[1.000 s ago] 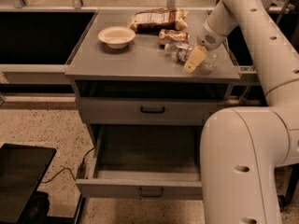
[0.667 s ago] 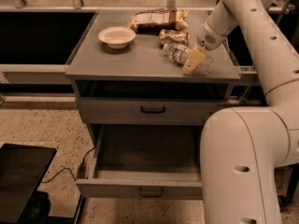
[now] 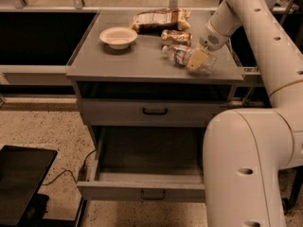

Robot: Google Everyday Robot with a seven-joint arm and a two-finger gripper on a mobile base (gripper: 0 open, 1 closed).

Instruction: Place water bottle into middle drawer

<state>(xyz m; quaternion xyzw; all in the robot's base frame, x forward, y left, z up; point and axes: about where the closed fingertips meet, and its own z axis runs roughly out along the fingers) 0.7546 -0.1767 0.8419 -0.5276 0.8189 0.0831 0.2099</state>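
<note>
Camera view, gripper: the gripper (image 3: 197, 60) is low over the right side of the desk (image 3: 137, 66), at the end of the white arm (image 3: 246, 37) that reaches in from the upper right. It is pressed onto the water bottle.
Water bottle: the water bottle (image 3: 178, 55) lies on its side on the desk, near the right front edge. Its label end is clear on the left and its other end sticks out beyond the gripper.
Grip: the gripper meets the bottle's middle, but I cannot tell whether the jaws have hold of it.
Just changed: the jaws have closed in on the bottle. Over the last second the gripper has barely moved, and the bottle lies where it lay.
Meaning for the task: this looks like the grasp being settled. The bottle is not lifted yet, so the carry and the placing are still to do.
Middle drawer: the middle drawer (image 3: 118, 191) is pulled well out, low at the front of the cabinet, and its flat tray looks bare. It sits below the desk and forward of it.
Upper drawer: the upper drawer (image 3: 118, 112), just under the desk, is closed.
Neighbours: two snack packets (image 3: 158, 19) lie behind the bottle, the nearer one just beside it. A white bowl (image 3: 118, 36) sits well to the left.
Risk: a ribbed round bottle may roll or slip if pinched off-centre.
</note>
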